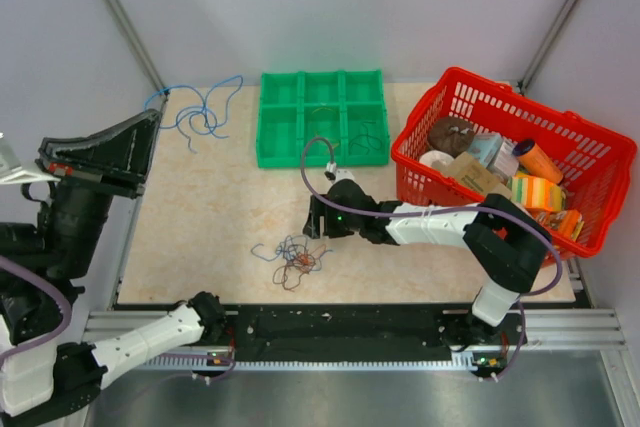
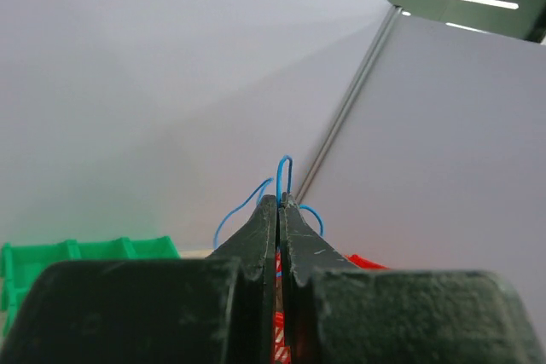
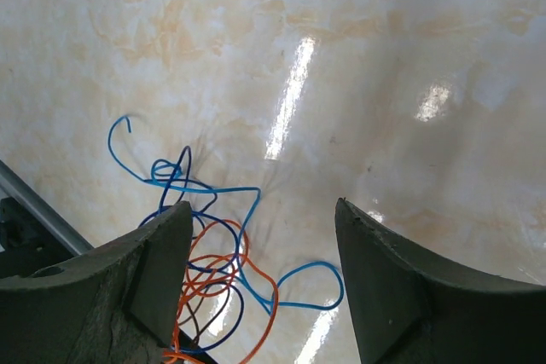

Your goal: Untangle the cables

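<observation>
A small tangle of thin blue, orange and dark cables (image 1: 292, 257) lies on the table near its front edge. It also shows in the right wrist view (image 3: 209, 240). My right gripper (image 1: 320, 219) is open and empty, low over the table just right of the tangle, and its jaws (image 3: 263, 206) stand wide apart. A single light-blue cable (image 1: 197, 113) hangs looped in the air at the left. My left gripper (image 1: 152, 119) is raised at the far left and shut on one end of this blue cable (image 2: 286, 175), which loops out above the closed fingertips (image 2: 284, 202).
A green compartment tray (image 1: 323, 117) stands at the back centre. A red basket (image 1: 455, 82) full of packaged items stands at the right. Grey walls close in the back and sides, and a metal rail runs along the front.
</observation>
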Robot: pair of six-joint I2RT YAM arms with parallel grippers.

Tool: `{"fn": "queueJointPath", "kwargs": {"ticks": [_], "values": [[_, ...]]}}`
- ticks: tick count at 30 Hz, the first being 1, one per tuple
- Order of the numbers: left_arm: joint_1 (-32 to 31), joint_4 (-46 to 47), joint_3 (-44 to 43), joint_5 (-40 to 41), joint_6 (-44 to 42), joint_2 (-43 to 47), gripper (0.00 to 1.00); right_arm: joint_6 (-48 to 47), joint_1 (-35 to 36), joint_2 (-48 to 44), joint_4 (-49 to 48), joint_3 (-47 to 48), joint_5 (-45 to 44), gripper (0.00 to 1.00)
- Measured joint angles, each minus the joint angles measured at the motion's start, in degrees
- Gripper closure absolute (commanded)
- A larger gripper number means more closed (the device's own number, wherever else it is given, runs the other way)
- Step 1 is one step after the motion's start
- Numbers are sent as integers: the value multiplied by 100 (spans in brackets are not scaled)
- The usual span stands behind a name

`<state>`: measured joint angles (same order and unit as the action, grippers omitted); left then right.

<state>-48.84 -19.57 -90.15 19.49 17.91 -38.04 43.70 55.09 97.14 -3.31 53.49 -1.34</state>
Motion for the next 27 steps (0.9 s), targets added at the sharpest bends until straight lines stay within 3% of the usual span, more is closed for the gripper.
{"fn": "queueJointPath", "kwargs": {"ticks": [5,10,16,22,27], "values": [[0,-39,9,643,-306,-516,100,-328,35,-186,44,-35,192,33],[175,-94,863,1578,-553,-1209,100,-680,214,-1060,-151,-535,317,33],[1552,-203,1908,800,-116,-1823,100,-852,568,-1950,-398,-1333,363,33],[2214,133,1945,28,341,-2177,100,-962,588,-2256,-221,-1561,293,33],[2780,588,1947,-651,765,-2879,100,-1141,588,-3023,26,-1561,127,32]]}}
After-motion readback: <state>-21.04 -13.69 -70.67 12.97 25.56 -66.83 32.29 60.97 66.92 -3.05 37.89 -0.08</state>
